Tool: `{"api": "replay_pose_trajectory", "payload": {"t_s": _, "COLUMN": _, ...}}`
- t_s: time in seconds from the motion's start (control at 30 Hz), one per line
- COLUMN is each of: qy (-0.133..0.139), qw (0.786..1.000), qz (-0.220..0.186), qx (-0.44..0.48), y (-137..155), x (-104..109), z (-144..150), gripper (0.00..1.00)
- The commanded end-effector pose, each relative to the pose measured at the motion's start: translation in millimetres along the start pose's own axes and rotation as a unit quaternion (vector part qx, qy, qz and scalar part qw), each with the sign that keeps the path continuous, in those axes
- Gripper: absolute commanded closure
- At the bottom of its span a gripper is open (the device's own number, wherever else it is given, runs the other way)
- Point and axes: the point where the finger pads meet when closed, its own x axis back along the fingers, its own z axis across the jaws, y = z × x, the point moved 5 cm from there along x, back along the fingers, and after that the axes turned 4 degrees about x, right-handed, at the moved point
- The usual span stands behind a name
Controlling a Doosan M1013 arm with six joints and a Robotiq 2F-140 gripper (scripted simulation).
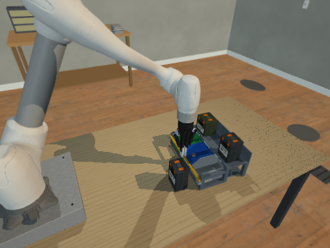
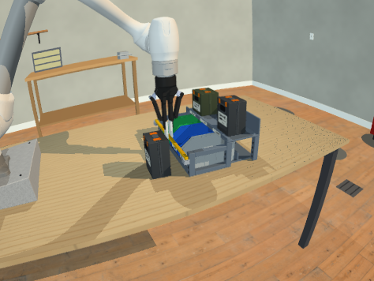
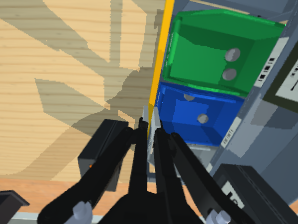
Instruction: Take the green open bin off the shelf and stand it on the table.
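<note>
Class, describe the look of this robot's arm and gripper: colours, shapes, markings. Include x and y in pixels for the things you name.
The arm [image 1: 126, 52] [image 2: 164, 39] has smooth, rounded white casings, thin seam lines, one dark grey tubular link and a grey wrist collar. The gripper [image 1: 183, 153] [image 2: 169, 132] [image 3: 149, 112] has slim black linkages and pale fingertips.
</note>
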Motion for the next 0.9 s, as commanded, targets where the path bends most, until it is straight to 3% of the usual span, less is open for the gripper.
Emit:
{"api": "replay_pose_trajectory", "payload": {"t_s": 0.0, "qy": 0.000, "qw": 1.000, "qz": 0.000, "qx": 0.000, "y": 0, "x": 0, "z": 0, "gripper": 1.00}}
{"api": "replay_pose_trajectory", "payload": {"t_s": 0.2, "qy": 0.000, "qw": 1.000, "qz": 0.000, "qx": 0.000, "y": 0, "x": 0, "z": 0, "gripper": 1.00}}
{"api": "replay_pose_trajectory", "payload": {"t_s": 0.37, "qy": 0.000, "qw": 1.000, "qz": 0.000, "qx": 0.000, "y": 0, "x": 15, "z": 0, "gripper": 1.00}}
{"api": "replay_pose_trajectory", "payload": {"t_s": 0.77, "qy": 0.000, "qw": 1.000, "qz": 0.000, "qx": 0.000, "y": 0, "x": 15, "z": 0, "gripper": 1.00}}
{"api": "replay_pose_trajectory", "payload": {"t_s": 0.87, "qy": 0.000, "qw": 1.000, "qz": 0.000, "qx": 0.000, "y": 0, "x": 48, "z": 0, "gripper": 1.00}}
